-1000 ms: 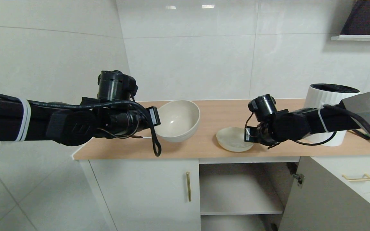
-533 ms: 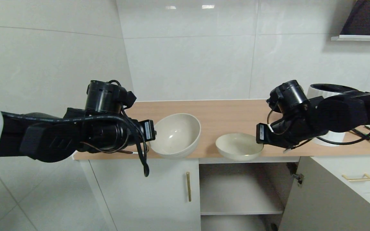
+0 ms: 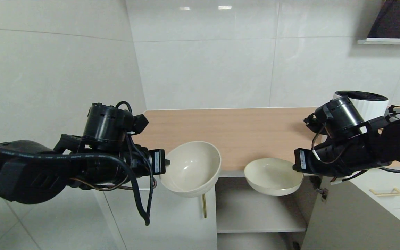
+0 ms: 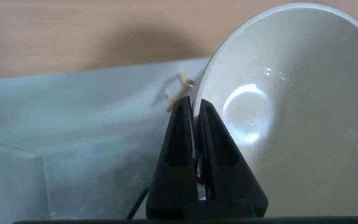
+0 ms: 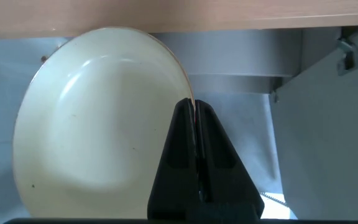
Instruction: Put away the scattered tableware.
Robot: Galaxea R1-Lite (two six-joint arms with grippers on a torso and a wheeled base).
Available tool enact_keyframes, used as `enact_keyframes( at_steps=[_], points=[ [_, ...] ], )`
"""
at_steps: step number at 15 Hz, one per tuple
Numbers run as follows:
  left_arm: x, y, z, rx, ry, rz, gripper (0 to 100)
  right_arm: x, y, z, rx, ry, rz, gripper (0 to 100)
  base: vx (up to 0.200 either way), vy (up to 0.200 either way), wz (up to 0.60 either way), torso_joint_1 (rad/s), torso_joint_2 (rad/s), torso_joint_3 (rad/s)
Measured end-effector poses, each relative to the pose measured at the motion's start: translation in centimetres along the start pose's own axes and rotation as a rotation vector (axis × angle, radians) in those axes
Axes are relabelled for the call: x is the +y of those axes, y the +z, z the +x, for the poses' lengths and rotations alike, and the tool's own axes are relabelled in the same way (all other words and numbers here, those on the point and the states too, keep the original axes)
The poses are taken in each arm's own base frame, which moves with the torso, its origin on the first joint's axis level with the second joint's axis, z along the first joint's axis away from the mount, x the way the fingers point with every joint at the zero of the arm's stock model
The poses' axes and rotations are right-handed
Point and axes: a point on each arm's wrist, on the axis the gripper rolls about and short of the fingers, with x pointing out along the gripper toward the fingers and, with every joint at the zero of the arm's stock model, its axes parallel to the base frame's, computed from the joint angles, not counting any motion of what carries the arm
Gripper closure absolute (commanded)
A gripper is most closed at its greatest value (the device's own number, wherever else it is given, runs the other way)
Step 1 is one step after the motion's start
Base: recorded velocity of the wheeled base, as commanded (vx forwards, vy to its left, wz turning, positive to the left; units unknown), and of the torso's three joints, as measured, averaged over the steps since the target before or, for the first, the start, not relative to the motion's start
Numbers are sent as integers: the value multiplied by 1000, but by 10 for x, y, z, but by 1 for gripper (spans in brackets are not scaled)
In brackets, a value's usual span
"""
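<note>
Rims of deep bowl (image 3: 191, 170) and shallow bowl (image 3: 273, 175) partly hidden between fingers (image 4: 180, 143)

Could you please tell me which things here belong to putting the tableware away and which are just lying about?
Job in hand: deep bowl; shallow bowl; open cabinet shelf, the likely destination.
Lying about: white ribbed container; range hood; brass drawer handle.
</note>
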Motion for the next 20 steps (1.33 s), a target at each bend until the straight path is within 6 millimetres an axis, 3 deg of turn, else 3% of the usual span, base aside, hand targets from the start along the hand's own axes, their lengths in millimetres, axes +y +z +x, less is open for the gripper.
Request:
enact_keyframes(
  at_steps=[3,14,20],
  points=[
    [-1,-2,2,11,-1,3,100,-2,-1,-1,-2,-11,-11,100,-200,0,0,2,2,-1],
    [0,-5,11,29,16,4,100,-4,1,10,-19,-16,-7,100,0,0,0,-4,10,6],
    [1,-5,15,20,26,4,100,-6,-1,21,-8,-38,-6,100,0,0,0,-164,415,244]
  ],
)
